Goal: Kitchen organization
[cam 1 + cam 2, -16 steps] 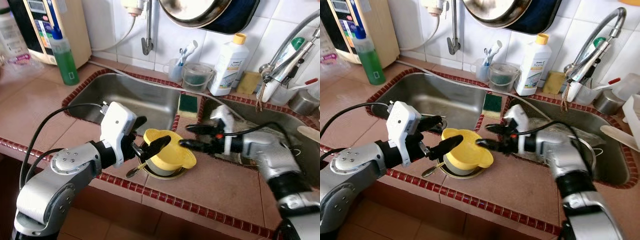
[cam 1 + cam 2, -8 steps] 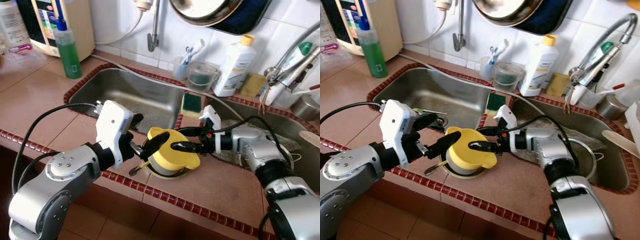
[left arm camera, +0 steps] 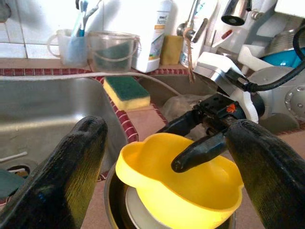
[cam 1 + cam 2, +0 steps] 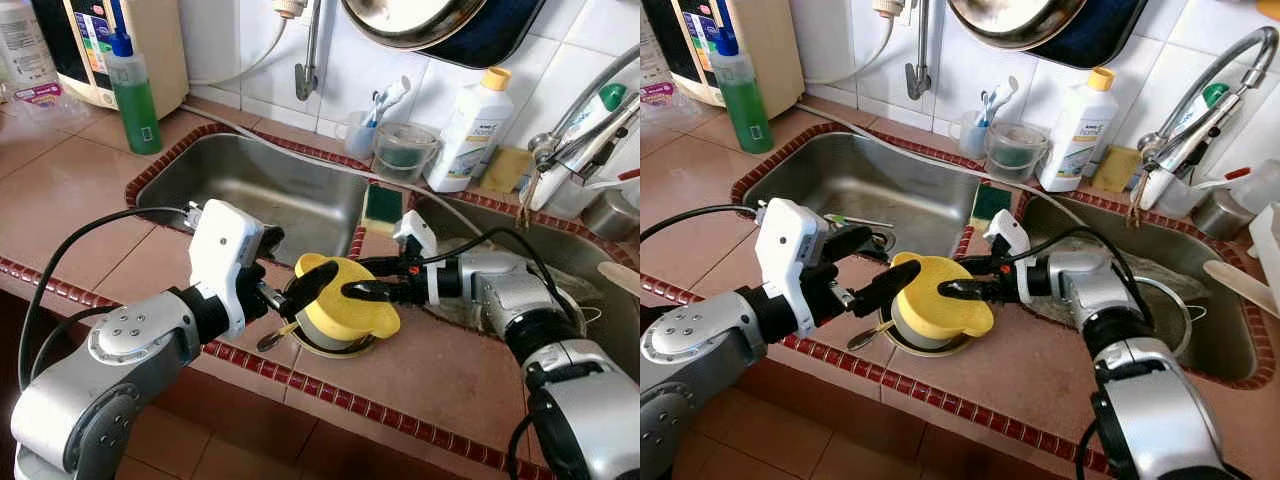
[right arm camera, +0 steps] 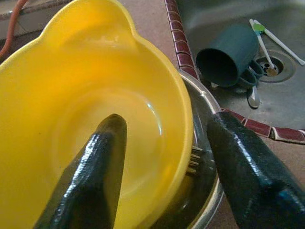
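Observation:
A yellow bowl (image 4: 350, 312) with two ears sits tilted on a white dish in a metal plate (image 4: 352, 349), on the tiled counter between two sinks. My left gripper (image 4: 293, 262) is open at the bowl's left side, one finger above it. From the right, my right gripper (image 4: 368, 278) is open astride the bowl's rim (image 5: 183, 119). One of its fingers (image 5: 97, 167) is inside the bowl, the other outside over the plate.
A spoon (image 4: 271, 338) sticks out over the plate's rim. The left sink (image 4: 250, 185) holds a teal mug (image 5: 224, 59) and utensils. A sponge (image 4: 380, 207), a white bottle (image 4: 465, 130), a clear cup (image 4: 402, 150) and a green soap bottle (image 4: 133, 90) line the back.
My right gripper has come in from the right and now straddles the bowl's rim. The left gripper has held its place by the bowl. The camera shifted slightly.

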{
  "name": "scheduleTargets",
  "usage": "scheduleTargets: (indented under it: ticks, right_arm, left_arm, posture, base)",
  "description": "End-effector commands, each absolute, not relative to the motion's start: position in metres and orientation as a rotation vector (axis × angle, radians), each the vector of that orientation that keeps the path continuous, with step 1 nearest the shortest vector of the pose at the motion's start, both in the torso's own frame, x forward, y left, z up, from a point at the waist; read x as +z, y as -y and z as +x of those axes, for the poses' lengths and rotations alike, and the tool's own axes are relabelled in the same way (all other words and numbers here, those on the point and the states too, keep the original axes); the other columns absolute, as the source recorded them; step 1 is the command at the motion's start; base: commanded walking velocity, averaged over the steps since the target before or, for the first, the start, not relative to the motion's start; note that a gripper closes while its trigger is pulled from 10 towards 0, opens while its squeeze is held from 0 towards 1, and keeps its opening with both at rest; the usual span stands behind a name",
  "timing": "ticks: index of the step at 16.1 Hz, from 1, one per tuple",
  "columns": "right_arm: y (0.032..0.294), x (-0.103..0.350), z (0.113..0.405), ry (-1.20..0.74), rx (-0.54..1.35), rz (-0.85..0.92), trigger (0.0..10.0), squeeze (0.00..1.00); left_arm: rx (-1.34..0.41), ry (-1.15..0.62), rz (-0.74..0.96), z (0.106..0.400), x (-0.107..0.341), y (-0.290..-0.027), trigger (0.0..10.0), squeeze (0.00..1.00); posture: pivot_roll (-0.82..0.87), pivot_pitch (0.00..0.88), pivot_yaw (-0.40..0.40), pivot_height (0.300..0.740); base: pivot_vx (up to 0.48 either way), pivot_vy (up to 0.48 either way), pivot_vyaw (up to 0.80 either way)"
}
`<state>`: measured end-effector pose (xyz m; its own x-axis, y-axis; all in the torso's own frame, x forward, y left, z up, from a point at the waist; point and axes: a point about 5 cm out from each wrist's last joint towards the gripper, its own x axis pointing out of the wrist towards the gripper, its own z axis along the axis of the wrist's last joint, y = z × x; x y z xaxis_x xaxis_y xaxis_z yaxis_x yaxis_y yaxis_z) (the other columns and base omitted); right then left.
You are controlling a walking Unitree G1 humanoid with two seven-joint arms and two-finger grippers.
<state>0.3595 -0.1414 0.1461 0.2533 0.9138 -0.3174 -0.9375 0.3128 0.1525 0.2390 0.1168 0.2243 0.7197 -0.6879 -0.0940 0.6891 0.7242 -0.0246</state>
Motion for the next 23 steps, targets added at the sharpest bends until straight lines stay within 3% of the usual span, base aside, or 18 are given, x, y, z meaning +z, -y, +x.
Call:
scheduleTargets:
  ticks: [1,11,23]
  right_arm:
    - [0.144,0.153,0.363,-0.362,1.263,-0.083,0.0,0.00]
    - [0.144,0.155,0.365,-0.360,1.266,-0.102,0.0,0.00]
    - [0.143,0.168,0.370,-0.310,1.256,-0.024,0.0,0.00]
  left_arm:
    - [-0.782,-0.066,0.022,0.235,0.233,-0.114,10.0,0.00]
    - [-0.965,-0.096,0.043,0.213,0.230,-0.105,10.0,0.00]
    - [-0.962,-0.109,0.036,0.213,0.229,-0.105,10.0,0.00]
  posture:
    - [-0.05,0.081,-0.140,0.740]
    - [-0.06,0.082,-0.142,0.740]
    - [-0.05,0.077,-0.145,0.740]
  base:
    - [0.000,0.000,0.00]
    - [0.000,0.000,0.00]
    - [0.000,0.000,0.00]
